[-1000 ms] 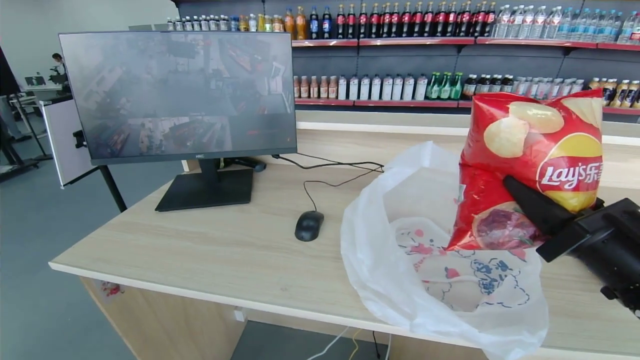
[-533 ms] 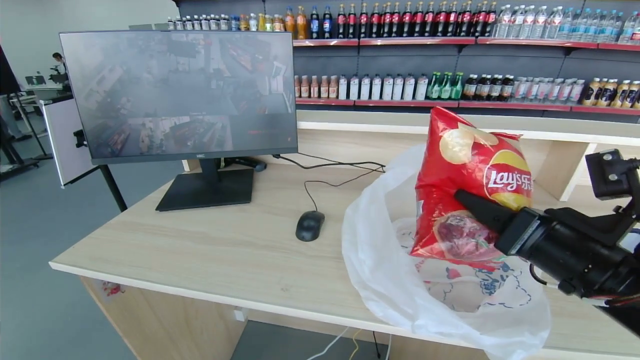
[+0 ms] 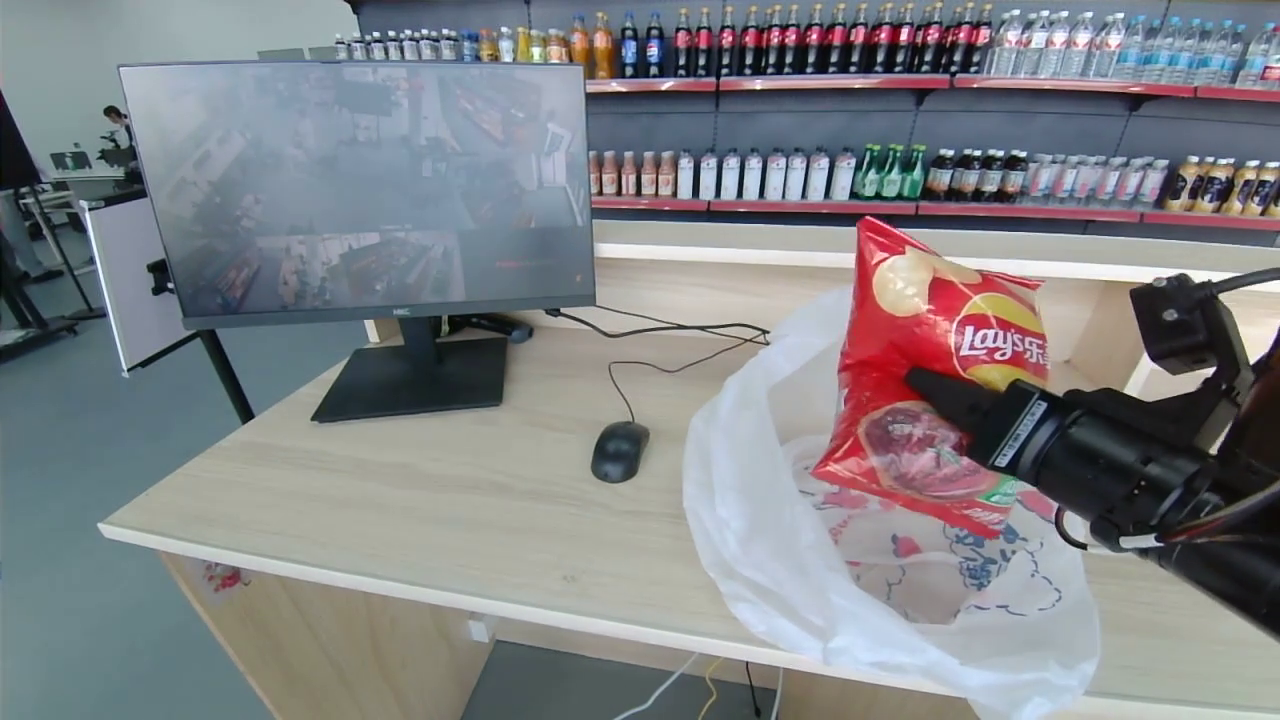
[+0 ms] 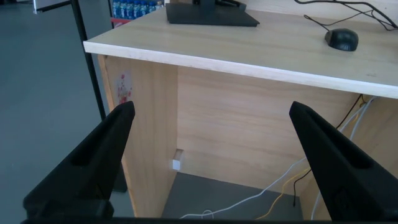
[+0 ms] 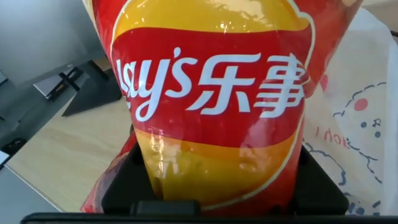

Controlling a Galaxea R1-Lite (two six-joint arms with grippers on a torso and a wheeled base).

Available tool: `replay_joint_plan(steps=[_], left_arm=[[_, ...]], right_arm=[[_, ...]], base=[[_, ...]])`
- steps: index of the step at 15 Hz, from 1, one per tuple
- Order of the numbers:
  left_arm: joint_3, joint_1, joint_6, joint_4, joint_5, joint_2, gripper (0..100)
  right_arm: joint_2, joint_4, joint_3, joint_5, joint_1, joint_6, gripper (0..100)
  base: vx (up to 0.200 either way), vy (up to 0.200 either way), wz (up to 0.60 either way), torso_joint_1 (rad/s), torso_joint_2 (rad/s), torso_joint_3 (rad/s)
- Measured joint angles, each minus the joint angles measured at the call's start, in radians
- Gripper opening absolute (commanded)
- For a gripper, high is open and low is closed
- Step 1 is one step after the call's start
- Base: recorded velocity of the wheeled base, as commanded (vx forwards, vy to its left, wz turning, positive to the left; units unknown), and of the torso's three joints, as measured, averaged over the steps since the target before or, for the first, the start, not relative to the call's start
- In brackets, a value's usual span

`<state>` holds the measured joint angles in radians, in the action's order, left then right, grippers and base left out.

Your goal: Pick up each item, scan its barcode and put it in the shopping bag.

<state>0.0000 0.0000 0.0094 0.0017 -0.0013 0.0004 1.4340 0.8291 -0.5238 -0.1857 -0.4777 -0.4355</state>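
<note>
Two rows of bottled drinks fill the shelves (image 3: 900,85) along the far wall, running from the middle to the far right. Nearer stands the light wooden bench (image 3: 450,500), which spans most of the scene. On its far left part a dark monitor (image 3: 355,190) rises on a flat black stand, the screen facing the near side. On the right part of the bench lies the shopping bag (image 3: 760,540), thin white plastic with red and blue drawings, its mouth gaping wide and its near edge drooping over the near edge of the bench. A red bag of chips (image 3: 900,450) hangs over that open mouth, tilted with its top leaning slightly right and far, its lower end down among the white folds; whether it touches the plastic cannot be told. The right gripper (image 3: 935,395) comes in from the right and is clenched on the chip bag around its middle, one black finger lying across the printed front, and the right wrist view has the packet pinched between both fingers. The left gripper (image 4: 211,118) hangs low on the near side of the bench, below its top edge, its fingers spread wide with nothing between them. A black mouse (image 3: 619,451) sits on the bench between the monitor stand and the shopping bag, its thin cable trailing toward the far side.
</note>
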Motion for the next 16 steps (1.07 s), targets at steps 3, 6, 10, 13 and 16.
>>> replay_joint_plan(steps=[3, 6, 10, 13, 16], left_arm=[[0.000, 0.000, 0.000, 0.000, 0.000, 0.000, 100], [0.000, 0.000, 0.000, 0.000, 0.000, 0.000, 100], [0.000, 0.000, 0.000, 0.000, 0.000, 0.000, 100], [0.000, 0.000, 0.000, 0.000, 0.000, 0.000, 100], [0.000, 0.000, 0.000, 0.000, 0.000, 0.000, 100]], right_arm=[[-0.001, 0.001, 0.040, -0.057, 0.009, -0.010, 0], [-0.008, 0.000, 0.095, -0.077, 0.005, 0.040, 0], [-0.024, 0.000, 0.122, -0.065, -0.029, 0.116, 0], [-0.016, 0.000, 0.120, -0.051, -0.036, 0.116, 0], [0.014, 0.000, 0.121, -0.048, -0.039, 0.095, 0]], base=[[0.000, 0.000, 0.00, 0.000, 0.00, 0.000], [0.000, 0.000, 0.00, 0.000, 0.00, 0.000], [0.000, 0.000, 0.00, 0.000, 0.00, 0.000], [0.000, 0.000, 0.00, 0.000, 0.00, 0.000], [0.000, 0.000, 0.00, 0.000, 0.00, 0.000]])
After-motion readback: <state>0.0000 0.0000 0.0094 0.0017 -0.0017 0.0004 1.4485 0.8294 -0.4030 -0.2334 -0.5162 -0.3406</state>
